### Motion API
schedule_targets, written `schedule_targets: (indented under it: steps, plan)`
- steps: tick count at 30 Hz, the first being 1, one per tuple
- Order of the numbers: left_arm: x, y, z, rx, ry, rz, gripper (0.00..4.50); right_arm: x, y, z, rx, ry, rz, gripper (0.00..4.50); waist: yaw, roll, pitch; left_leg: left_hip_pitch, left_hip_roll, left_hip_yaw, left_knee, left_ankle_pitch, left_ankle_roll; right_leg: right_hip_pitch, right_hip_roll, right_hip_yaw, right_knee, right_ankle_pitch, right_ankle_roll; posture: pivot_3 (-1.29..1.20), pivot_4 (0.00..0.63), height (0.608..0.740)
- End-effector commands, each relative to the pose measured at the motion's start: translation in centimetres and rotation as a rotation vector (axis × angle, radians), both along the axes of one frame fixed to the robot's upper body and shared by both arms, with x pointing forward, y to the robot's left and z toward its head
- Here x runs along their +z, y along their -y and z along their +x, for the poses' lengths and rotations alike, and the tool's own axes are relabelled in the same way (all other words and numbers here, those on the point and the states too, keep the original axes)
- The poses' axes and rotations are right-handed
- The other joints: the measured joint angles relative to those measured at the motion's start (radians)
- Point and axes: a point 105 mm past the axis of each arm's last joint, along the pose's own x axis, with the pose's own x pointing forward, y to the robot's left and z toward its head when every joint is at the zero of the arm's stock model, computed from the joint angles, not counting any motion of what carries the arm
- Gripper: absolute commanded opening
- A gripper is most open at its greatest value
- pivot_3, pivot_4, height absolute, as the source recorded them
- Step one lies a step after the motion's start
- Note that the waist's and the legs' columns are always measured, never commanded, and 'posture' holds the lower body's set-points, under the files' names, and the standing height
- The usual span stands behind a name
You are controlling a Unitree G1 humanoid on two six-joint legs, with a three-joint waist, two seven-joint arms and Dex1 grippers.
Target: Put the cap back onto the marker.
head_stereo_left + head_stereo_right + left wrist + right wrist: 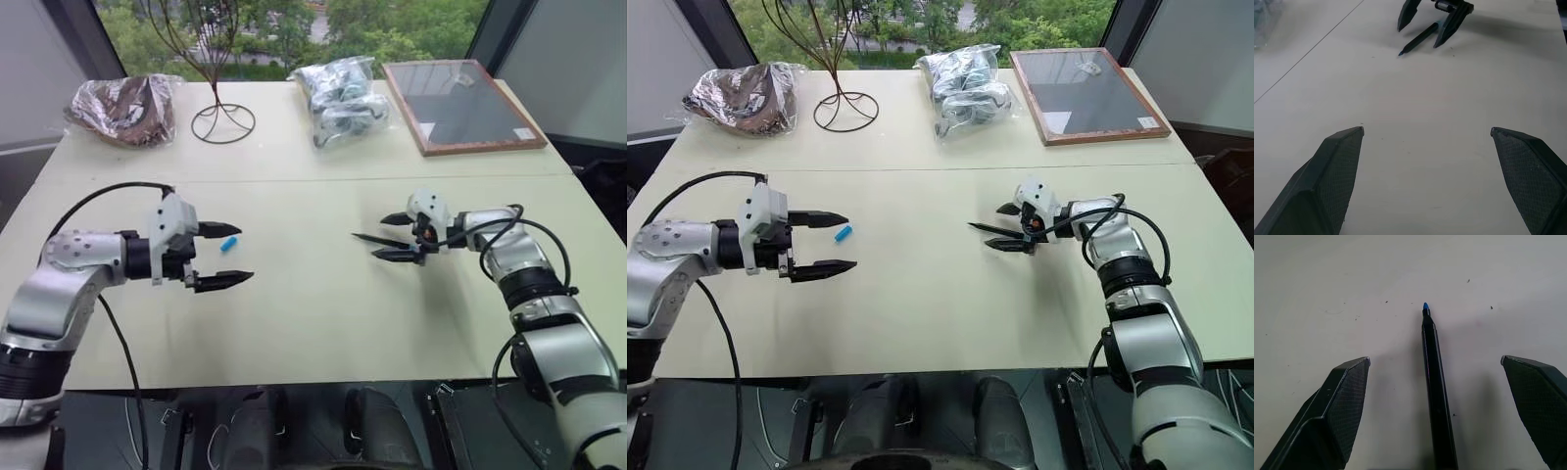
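Between the spread fingers of my right gripper (396, 236) lies the marker (1436, 377), flat on the table (323, 313), its blue tip pointing away from my wrist. The jaws stand wide and hold nothing. I judge the marker light, stiff and smooth, prone to rolling; I take it across mid-barrel, clear of the tip. Below my left gripper (231, 255), also wide and empty, lies the cap (228, 244). I judge it tiny, light and slippery; I pinch it across its sides, open end exposed.
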Motion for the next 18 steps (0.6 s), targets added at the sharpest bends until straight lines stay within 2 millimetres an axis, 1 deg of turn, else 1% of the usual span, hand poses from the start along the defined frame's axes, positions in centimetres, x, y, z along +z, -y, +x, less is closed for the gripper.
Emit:
schedule_targets:
  steps: [1, 6, 12, 15, 18]
  plan:
    - [0.9, -0.1, 0.0, 0.024, 0.071, -0.006, 4.37, 0.8, -0.6, 0.7, 0.004, 0.049, -0.009, 4.5, 0.001, 0.0, 0.0, 0.0, 0.0, 0.0, 0.0, 0.0, 0.0, 0.0, 0.0, 0.0, 0.0, 0.0, 0.0, 0.0, 0.15, 0.74]
    - [0.8, 0.1, 0.1, 0.03, 0.078, -0.016, 4.37, 0.7, -1.0, 0.8, 0.021, 0.043, -0.027, 4.5, 0.0, 0.0, 0.0, 0.0, 0.0, 0.0, 0.0, 0.0, 0.0, 0.0, 0.0, 0.0, 0.0, 0.0, 0.0, 0.0, 0.15, 0.74]
    - [0.5, 0.4, 0.2, 0.034, 0.085, -0.028, 4.37, 0.0, -0.7, 0.5, 0.045, 0.023, -0.104, 4.5, 0.001, 0.0, 0.0, 0.0, 0.0, 0.0, 0.0, 0.0, -0.001, 0.0, 0.0, 0.0, 0.0, 0.0, 0.0, 0.0, 0.15, 0.74]
    - [0.4, 0.6, 0.2, 0.036, 0.09, -0.031, 4.42, -0.2, -0.5, 0.4, 0.043, 0.005, -0.107, 3.6, 0.001, 0.0, 0.0, 0.0, 0.0, 0.0, 0.0, 0.0, 0.0, 0.0, 0.0, 0.0, 0.0, 0.0, 0.0, 0.0, 0.15, 0.74]
    - [0.4, 0.6, 0.3, 0.04, 0.094, -0.035, 4.42, -0.3, -0.2, 0.1, 0.05, -0.012, -0.114, 2.05, 0.003, 0.0, 0.0, 0.001, 0.0, 0.0, 0.0, 0.0, -0.001, 0.001, 0.0, 0.0, 0.0, 0.0, 0.0, 0.0, 0.15, 0.74]
